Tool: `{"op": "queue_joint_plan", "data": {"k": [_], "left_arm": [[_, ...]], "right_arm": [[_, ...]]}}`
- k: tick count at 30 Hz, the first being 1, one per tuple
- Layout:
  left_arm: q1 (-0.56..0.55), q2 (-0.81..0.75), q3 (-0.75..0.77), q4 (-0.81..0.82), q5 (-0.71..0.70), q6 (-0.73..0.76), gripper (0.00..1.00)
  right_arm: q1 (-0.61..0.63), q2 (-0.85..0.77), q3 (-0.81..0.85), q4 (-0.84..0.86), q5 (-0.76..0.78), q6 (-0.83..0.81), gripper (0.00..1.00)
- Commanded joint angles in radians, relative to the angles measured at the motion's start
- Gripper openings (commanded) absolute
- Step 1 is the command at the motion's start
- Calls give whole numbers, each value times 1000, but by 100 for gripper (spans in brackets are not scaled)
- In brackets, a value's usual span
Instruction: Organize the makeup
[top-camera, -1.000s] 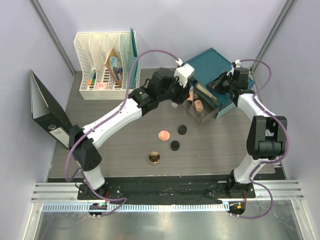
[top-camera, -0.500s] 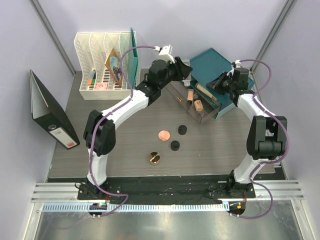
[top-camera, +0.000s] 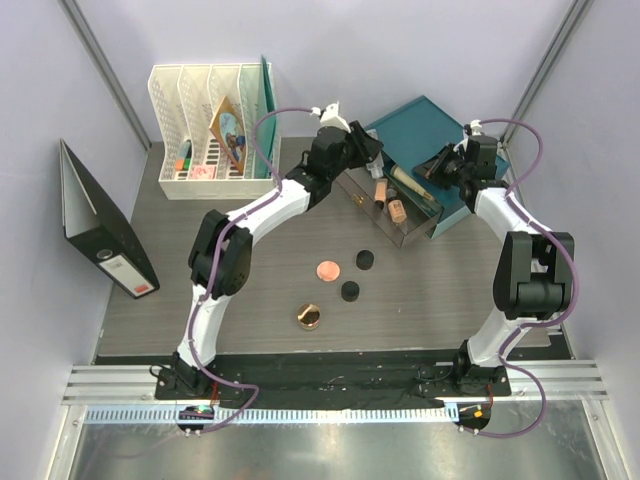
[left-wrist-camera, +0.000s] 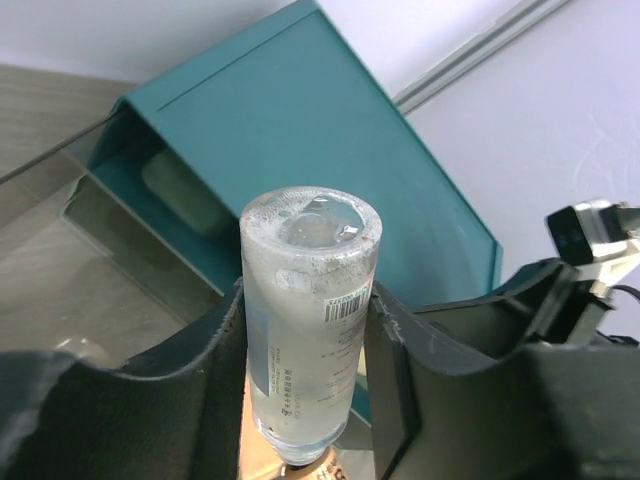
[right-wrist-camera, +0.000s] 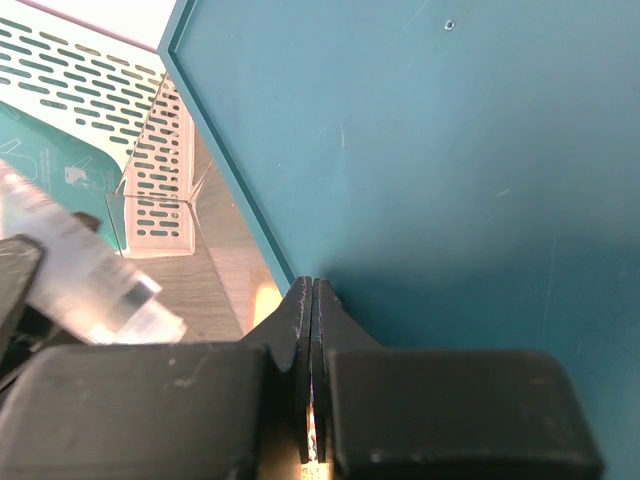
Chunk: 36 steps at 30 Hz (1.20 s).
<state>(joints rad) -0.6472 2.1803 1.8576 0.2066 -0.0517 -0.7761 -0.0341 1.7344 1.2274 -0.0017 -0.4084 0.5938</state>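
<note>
My left gripper (top-camera: 366, 150) is shut on the clear glass bottle (left-wrist-camera: 310, 310) and holds it tilted over the far end of the clear drawer (top-camera: 417, 233) of the teal box (top-camera: 425, 125). The bottle also shows in the right wrist view (right-wrist-camera: 90, 275). Two peach tubes (top-camera: 381, 191) (top-camera: 397, 209) and a beige bottle (top-camera: 407, 181) lie in the drawer. The coral compact (top-camera: 327, 269), two black pots (top-camera: 365, 260) (top-camera: 349, 291) and the gold jar (top-camera: 309, 317) sit on the table. My right gripper (top-camera: 438, 166) is shut, its tips (right-wrist-camera: 312, 292) against the teal box's edge.
A white file rack (top-camera: 205, 120) with papers and small red and green pieces stands at the back left. A black binder (top-camera: 100, 235) leans at the left edge. Purple-grey walls close in the back and sides.
My left wrist has rolled over and moved back from the middle of the drawer to its far end, still holding the bottle. The right arm has not moved.
</note>
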Motion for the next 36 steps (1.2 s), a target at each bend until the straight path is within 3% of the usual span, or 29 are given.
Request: {"op": "queue_joint_plan", "data": {"k": [1, 2, 6, 12, 16, 18, 20, 21, 22, 24, 27, 32, 36], "left_arm": [[20, 18, 63, -5, 10, -58, 51], [20, 29, 69, -7, 28, -52, 60], [20, 49, 106, -42, 47, -37, 75], [23, 47, 129, -72, 79, -25, 83], [24, -23, 57, 15, 98, 18, 82], [26, -72, 14, 51, 114, 47, 78], [24, -146, -44, 54, 145, 80, 60], [24, -171, -66, 42, 157, 125, 49], [24, -222, -101, -1, 167, 148, 25], [26, -269, -138, -94, 179, 216, 2], [24, -358, -274, -182, 193, 282, 0], [24, -468, -491, -194, 161, 334, 0], [24, -450, -569, -211, 174, 304, 0]], "right_arm": [[7, 99, -88, -328, 71, -68, 1], [7, 99, -88, -328, 71, -68, 1], [7, 97, -89, -327, 72, -69, 1], [7, 99, -88, -328, 71, -69, 1], [7, 99, -86, -330, 69, -69, 1], [7, 99, -85, -330, 69, -69, 1], [7, 99, -85, -330, 69, -69, 2], [7, 99, -85, -330, 71, -69, 1], [7, 99, -86, -330, 69, -69, 1], [7, 100, -85, -330, 71, -69, 1], [7, 102, -83, -330, 69, -69, 1], [7, 108, -82, -330, 68, -68, 1], [7, 108, -83, -330, 66, -68, 1]]}}
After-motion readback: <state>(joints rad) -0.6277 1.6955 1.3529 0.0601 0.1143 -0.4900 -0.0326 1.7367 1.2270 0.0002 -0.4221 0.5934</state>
